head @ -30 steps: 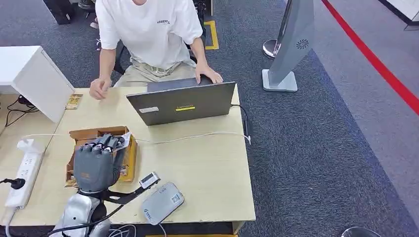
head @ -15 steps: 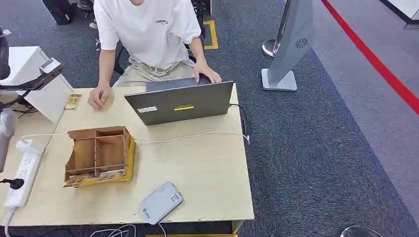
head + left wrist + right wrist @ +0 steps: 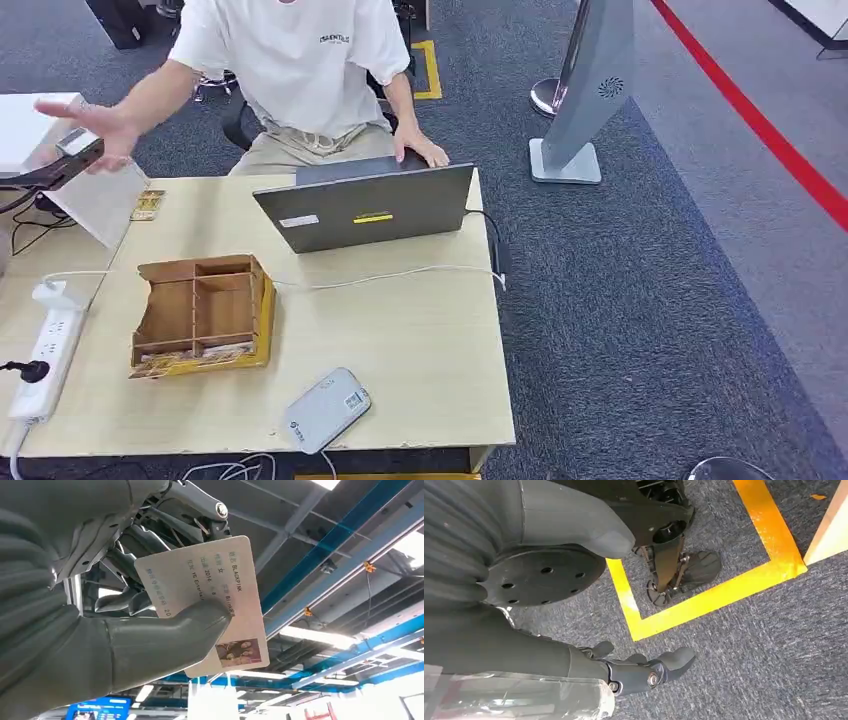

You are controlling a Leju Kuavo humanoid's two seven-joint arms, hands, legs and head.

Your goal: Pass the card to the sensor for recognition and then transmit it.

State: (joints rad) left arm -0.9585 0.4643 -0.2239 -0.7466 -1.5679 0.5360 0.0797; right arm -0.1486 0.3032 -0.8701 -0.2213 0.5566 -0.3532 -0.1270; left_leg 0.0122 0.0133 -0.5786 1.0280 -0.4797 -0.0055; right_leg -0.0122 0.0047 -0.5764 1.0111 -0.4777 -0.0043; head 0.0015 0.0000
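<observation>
The left hand [image 3: 100,630] pinched the card [image 3: 210,600] between thumb and fingers [image 3: 150,515], raised beyond the tabletop's [image 3: 400,340] far left corner, beside a person's hand [image 3: 95,125]. The right hand [image 3: 634,672] hung with fingers loosely apart, holding nothing.

My left hand [image 3: 100,630] holds the card [image 3: 210,600] up, and the print on it reads sideways: "BLACKPINK" along one line, "2016" on another, "YG Entertai…" on a third with my thumb over the rest, plus short Chinese labels too small to make out. A small photo sits in the card's corner. Across the table, the person's white shirt [image 3: 300,60] carries small dark lettering on the chest, something like "ESSENTIALS", though I can't read it surely. The laptop [image 3: 365,208] lid bears a white sticker and a yellow one, both illegible. The sensor [image 3: 326,410] shows a small code label and a logo, unreadable.
</observation>
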